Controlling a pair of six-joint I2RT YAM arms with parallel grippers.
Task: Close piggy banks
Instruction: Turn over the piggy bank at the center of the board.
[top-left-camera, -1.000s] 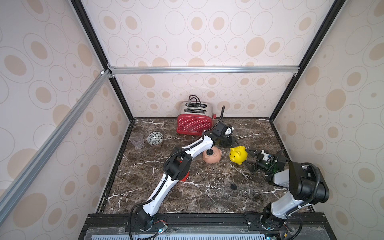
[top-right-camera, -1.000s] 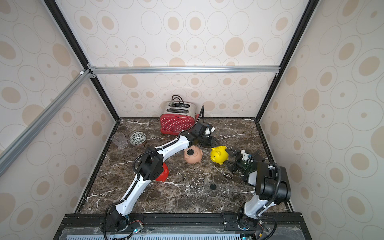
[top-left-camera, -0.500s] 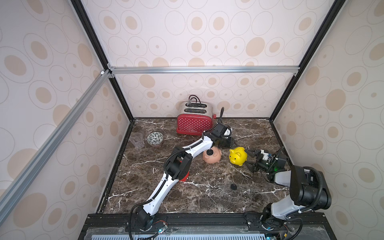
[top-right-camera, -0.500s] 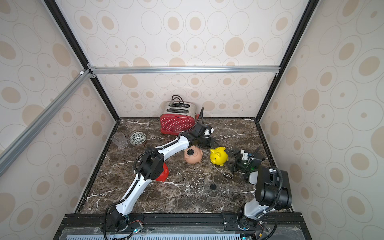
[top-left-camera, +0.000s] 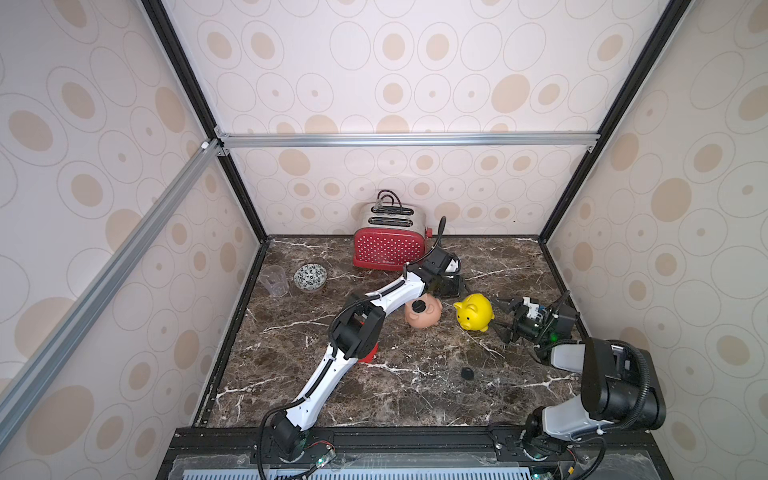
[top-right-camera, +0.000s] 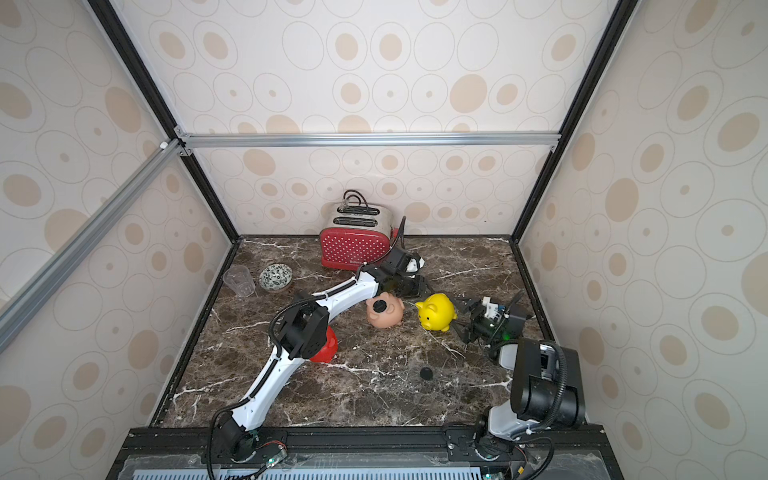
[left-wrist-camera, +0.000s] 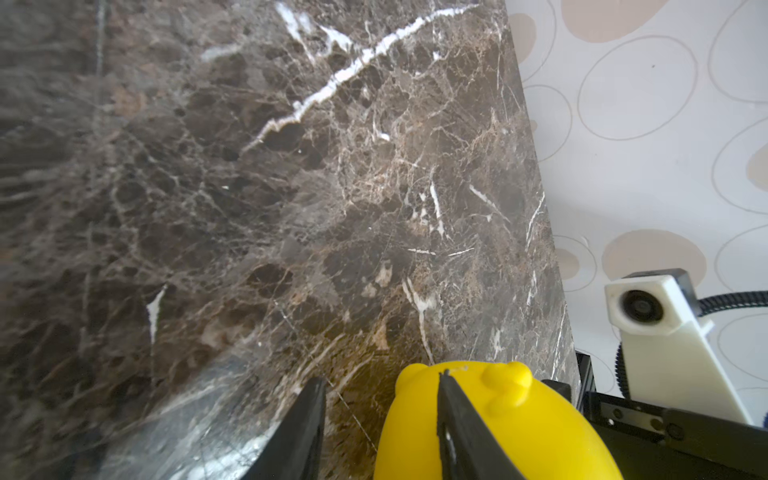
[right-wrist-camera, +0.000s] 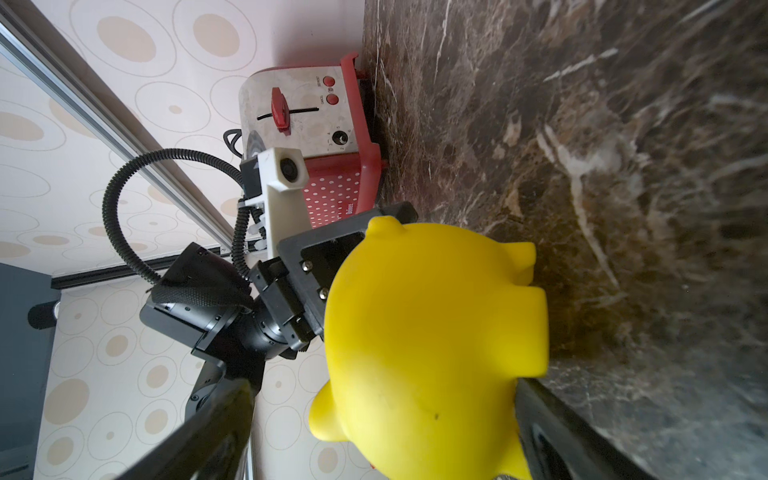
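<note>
Over to the top views: the yellow piggy bank (top-left-camera: 474, 312) stands upright on the marble table (top-left-camera: 291, 386), between 2 and 3 o'clock of the table's middle. At the pig's 3 o'clock is the right gripper (top-left-camera: 500, 319), spread wide, its tips just beside the pig's rear. The right wrist view puts the pig right between its two fingers (right-wrist-camera: 199, 432), but I cannot tell whether either one touches.

The left gripper (top-left-camera: 454, 289) is at the pig's 11 o'clock, low between the pig and the toaster (top-left-camera: 388, 245). From above its opening is hidden. The left wrist view alone shows its fingers (left-wrist-camera: 307, 424): a narrow gap, marble and the pig's edge between them, nothing held, and one finger crossing in front of the yellow head.

Only the top views show the other two. The peach-pink piggy bank (top-left-camera: 426, 318) lies on its side near the middle, a black plug (top-left-camera: 418, 306) seated in its belly hole. The red piggy bank (top-right-camera: 326, 348) is at 8 o'clock, mostly hidden under the left arm's elbow. A loose black disc (top-left-camera: 467, 373) lies alone at 4 o'clock.

The toaster is at 12 o'clock by the back wall, and only the right wrist view shows its lever end. A bowl (top-left-camera: 310, 277) and a clear cup (top-left-camera: 274, 280) stand at 10 o'clock.
</note>
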